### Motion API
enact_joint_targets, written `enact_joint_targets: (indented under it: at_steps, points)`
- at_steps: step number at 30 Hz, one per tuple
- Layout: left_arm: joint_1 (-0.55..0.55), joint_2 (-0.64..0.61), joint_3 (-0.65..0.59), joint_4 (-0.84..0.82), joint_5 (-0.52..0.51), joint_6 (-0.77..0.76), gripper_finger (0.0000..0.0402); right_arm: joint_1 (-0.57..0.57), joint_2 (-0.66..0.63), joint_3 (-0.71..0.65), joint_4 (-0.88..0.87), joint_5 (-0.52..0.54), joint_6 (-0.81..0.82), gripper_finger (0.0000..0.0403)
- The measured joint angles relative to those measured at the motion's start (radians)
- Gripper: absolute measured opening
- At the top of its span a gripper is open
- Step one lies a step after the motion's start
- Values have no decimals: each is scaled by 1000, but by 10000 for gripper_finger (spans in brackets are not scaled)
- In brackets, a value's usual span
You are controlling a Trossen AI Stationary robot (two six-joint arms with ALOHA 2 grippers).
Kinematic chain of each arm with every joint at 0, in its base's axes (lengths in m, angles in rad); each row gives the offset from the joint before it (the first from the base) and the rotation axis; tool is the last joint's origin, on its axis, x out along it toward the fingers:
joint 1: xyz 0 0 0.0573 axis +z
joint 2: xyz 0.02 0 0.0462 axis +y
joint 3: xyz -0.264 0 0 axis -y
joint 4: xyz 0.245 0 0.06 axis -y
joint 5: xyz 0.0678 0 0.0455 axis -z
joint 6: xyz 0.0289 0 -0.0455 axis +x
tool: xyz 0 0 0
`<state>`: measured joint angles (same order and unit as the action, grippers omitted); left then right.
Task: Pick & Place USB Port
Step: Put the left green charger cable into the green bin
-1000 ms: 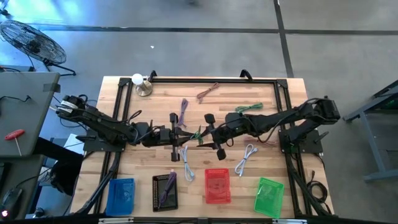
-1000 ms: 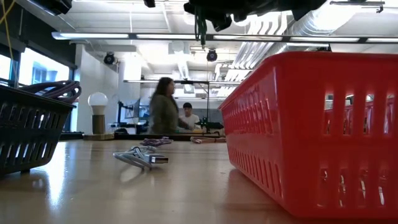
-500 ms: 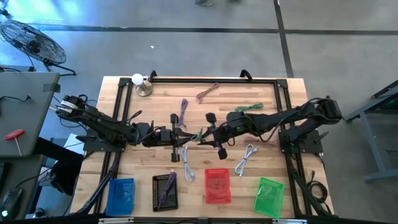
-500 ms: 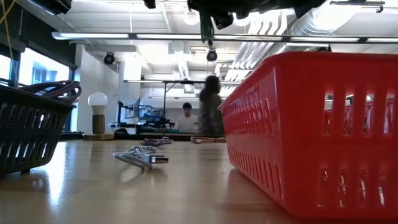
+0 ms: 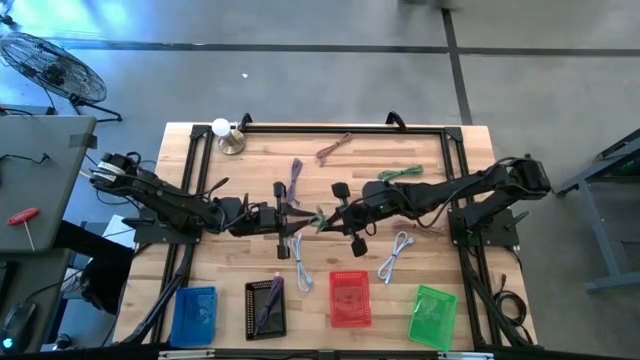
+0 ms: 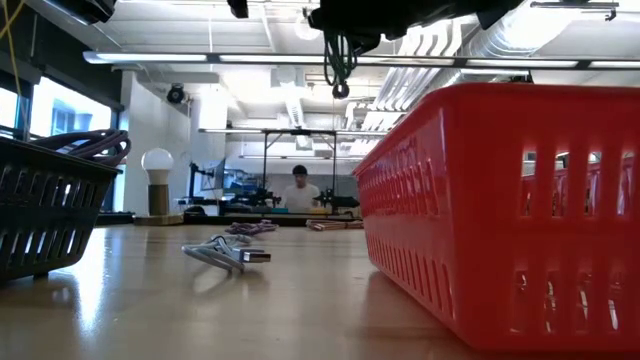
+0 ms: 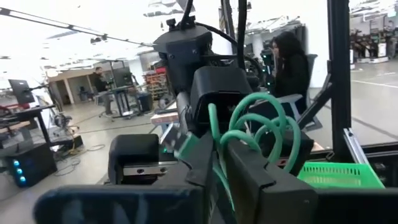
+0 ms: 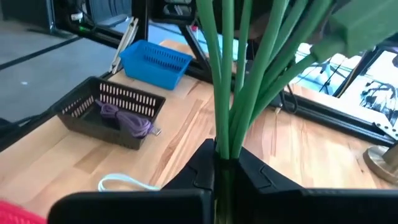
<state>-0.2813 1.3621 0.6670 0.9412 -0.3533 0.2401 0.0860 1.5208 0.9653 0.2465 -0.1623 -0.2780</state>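
left gripper (image 5: pixel 283 218): mid-surface, level with the right one; in its wrist view we see its jaws nearly together with strands of the green cable (image 7: pixel 261 127) running between them, loops sticking up past the tips
right gripper (image 5: pixel 333 216): facing the left one, just beside it; we see its jaws pressed together on the green cable (image 8: pixel 239 74), strands rising straight out of the pinch
green cable: off the surface (image 5: pixel 440 262), strung between the two grippers at the centre; in the low view it hangs as a short loop (image 6: pixel 338 60) under the arms
second green cable (image 5: pixel 400 174): lying on the surface behind the right arm
white cables: one (image 5: pixel 297 262) near the black basket, one (image 5: pixel 396 251) near the green basket
purple cable (image 5: pixel 294 179): on the surface behind the left gripper
brown cable (image 5: pixel 333 148): near the far edge
baskets along the near edge: blue basket (image 5: pixel 195 314), black basket (image 5: pixel 266 308) with a purple cable in it, red basket (image 5: pixel 349 299), green basket (image 5: pixel 432 317)
lamp (image 5: pixel 226 135): far left corner of the surface
background: we see a person (image 6: pixel 299 189) seated beyond the surface in the low view
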Motion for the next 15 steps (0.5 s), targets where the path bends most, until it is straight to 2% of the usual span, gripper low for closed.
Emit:
enact_joint_targets:
  at_steps: [4,9,15]
  points:
    - [0,0,0,0,23,9,79,0,0,0,-7,11,3,10]
    - [0,-11,-1,-8,8,52,126,11,-34,0,-95,121,0,10]
    - [-2,-31,0,-5,-186,102,161,75,-142,-2,-265,375,-29,10]
